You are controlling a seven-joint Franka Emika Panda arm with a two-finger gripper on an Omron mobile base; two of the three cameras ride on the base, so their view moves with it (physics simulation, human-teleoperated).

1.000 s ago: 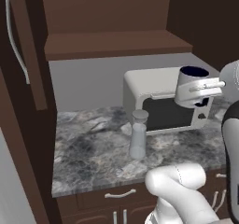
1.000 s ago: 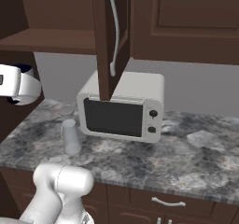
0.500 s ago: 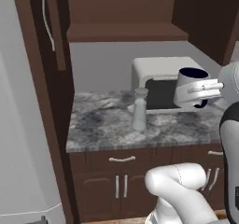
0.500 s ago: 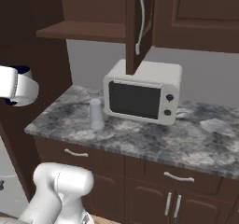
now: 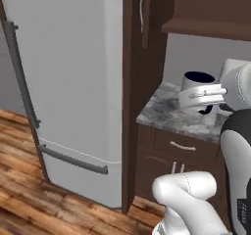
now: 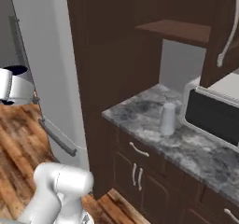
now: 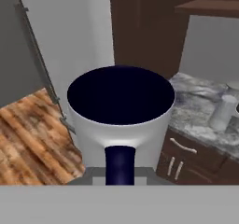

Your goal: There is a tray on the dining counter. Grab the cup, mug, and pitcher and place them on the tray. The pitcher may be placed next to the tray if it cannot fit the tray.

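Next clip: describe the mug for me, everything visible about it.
The mug is short and white with a smooth, glossy look, a dark navy inside and a navy handle facing the hand camera. It appears empty and sits upright, held in the air by the gripper, which is shut on its handle side. In the left base view it hangs in front of the marbled counter, touching nothing else.

One mug (image 7: 120,120), one pitcher (image 6: 167,118), one microwave (image 6: 215,110), seemingly one fridge (image 5: 68,82)

Microwave (image 6: 219,113) cut by frame edge; fingers in front of mug (image 7: 120,120).
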